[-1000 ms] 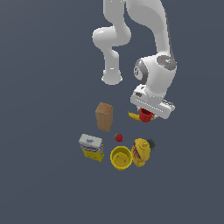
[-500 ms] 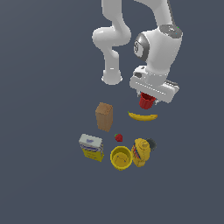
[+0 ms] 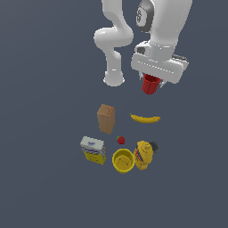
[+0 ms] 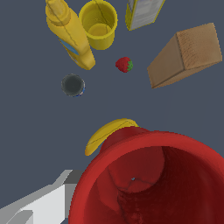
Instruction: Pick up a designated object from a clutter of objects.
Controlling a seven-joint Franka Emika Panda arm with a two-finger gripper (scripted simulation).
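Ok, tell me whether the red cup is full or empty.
Empty: the wrist view looks straight into the red cup and shows only its bare red bottom.

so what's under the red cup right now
Held up by the gripper, the red cup hangs over the banana; the wrist view shows one end, the cup hides the rest.

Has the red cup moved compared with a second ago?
Yes. The red cup has risen with the gripper, now farther above the banana.
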